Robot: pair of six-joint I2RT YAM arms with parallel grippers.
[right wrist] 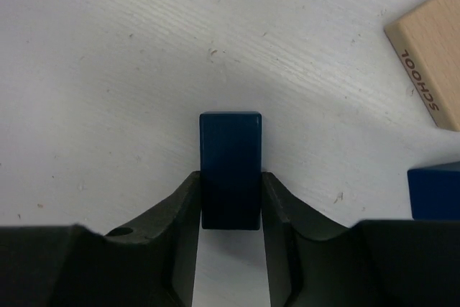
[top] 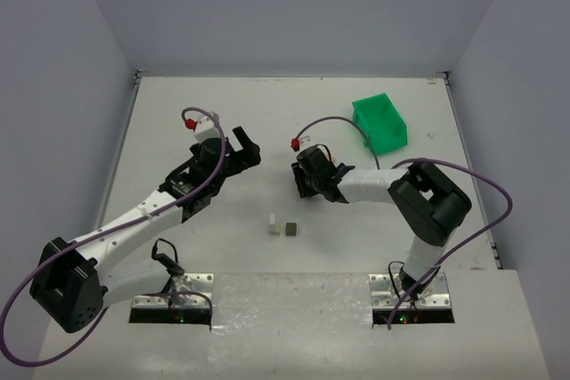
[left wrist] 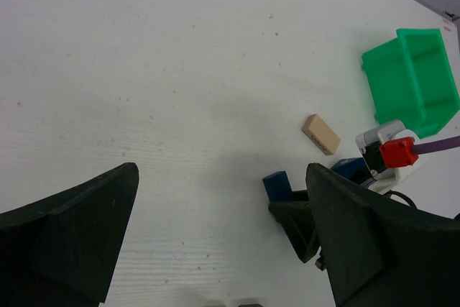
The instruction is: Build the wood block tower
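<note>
Left arm (top: 134, 220) stretches from lower left of the overhead view up toward centre, left gripper (top: 247, 149) hanging with jaws wide apart. Right arm (top: 427, 202) folds at the elbow at right of frame, forearm pointing left, right gripper (right wrist: 230, 190) pinched on a dark blue block (right wrist: 230, 141) just right of centre

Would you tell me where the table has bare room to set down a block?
The far left of the table, beyond the left gripper, is bare, as is the strip right of the pale cube and grey cube. It is crowded at the right gripper: the dark blue block in its jaws, the tan plank and another blue piece sit close.
</note>
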